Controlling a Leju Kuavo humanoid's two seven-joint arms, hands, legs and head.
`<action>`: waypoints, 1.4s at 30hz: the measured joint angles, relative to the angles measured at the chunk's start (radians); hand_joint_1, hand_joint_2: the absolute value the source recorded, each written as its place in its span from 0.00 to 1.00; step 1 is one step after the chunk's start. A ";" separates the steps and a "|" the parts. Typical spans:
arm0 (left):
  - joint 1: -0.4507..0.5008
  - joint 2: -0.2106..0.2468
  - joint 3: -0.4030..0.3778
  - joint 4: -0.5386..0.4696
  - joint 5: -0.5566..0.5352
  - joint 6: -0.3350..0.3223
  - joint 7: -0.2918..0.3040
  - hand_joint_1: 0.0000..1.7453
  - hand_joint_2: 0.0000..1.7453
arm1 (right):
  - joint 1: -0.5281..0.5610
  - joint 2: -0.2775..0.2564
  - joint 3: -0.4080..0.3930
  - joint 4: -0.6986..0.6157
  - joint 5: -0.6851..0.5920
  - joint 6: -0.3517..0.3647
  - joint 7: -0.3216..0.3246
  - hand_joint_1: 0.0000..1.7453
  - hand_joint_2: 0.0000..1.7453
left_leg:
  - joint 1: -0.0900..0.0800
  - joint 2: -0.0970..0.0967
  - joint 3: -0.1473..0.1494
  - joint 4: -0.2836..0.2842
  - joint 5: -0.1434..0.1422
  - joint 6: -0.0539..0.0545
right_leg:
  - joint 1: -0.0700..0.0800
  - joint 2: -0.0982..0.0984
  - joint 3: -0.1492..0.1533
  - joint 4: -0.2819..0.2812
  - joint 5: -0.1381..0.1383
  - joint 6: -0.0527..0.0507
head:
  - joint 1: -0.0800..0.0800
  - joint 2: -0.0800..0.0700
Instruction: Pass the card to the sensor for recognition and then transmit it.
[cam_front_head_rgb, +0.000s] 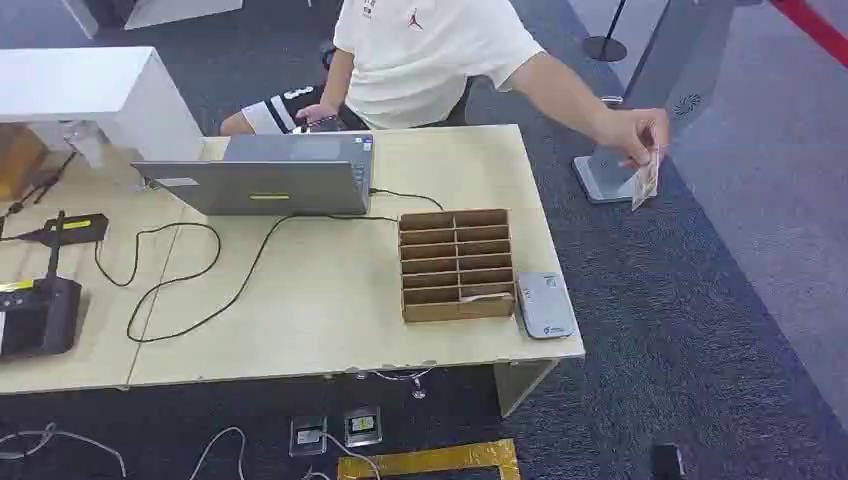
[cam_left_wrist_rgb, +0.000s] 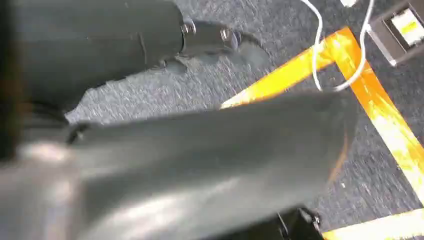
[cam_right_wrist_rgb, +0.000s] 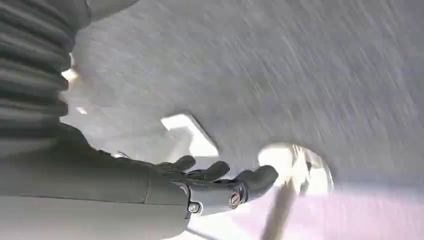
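A person behind the table reaches an arm out past its right end, and the person's hand (cam_front_head_rgb: 635, 135) holds a card (cam_front_head_rgb: 645, 182) over the carpet. The grey card sensor (cam_front_head_rgb: 545, 304) lies flat at the table's front right corner. Beside it sits a cardboard slotted box (cam_front_head_rgb: 455, 265) with one card (cam_front_head_rgb: 485, 296) in a front slot. My right hand (cam_right_wrist_rgb: 220, 180) hangs over blurred carpet with its dark fingers stretched out and nothing in them. My left hand (cam_left_wrist_rgb: 200, 145) hangs above the floor, blurred, with thumb and finger apart and nothing held.
An open laptop (cam_front_head_rgb: 270, 175) stands at the back of the wooden table (cam_front_head_rgb: 330, 320), with black cables trailing to a black device (cam_front_head_rgb: 35, 315) at the left. A grey stand base (cam_front_head_rgb: 600, 178) sits on the carpet right of the table. Orange tape (cam_front_head_rgb: 430, 462) marks the floor near me.
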 joint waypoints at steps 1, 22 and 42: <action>0.000 -0.003 0.010 0.002 -0.011 0.000 0.000 0.00 0.00 | -0.023 -0.030 0.000 0.000 0.000 -0.036 -0.004 0.00 1.00 | 0.000 0.000 0.000 0.000 0.000 0.000 | 0.000 0.000 0.000 0.000 0.000 0.000 | 0.000 0.000; 0.026 -0.038 0.138 0.011 -0.110 0.001 -0.003 0.00 0.00 | -0.036 -0.442 0.574 -0.985 -0.496 0.685 0.515 0.00 1.00 | -0.015 0.012 -0.014 -0.001 -0.005 0.008 | -0.016 0.016 -0.005 0.009 -0.003 0.005 | 0.014 0.000; 0.042 -0.037 0.148 -0.034 -0.055 0.000 -0.030 0.00 0.00 | -0.383 -0.537 1.516 -1.604 -0.640 0.650 0.515 0.00 1.00 | -0.010 -0.008 -0.016 -0.001 0.002 0.006 | -0.011 -0.005 -0.001 0.009 -0.003 0.005 | 0.012 0.000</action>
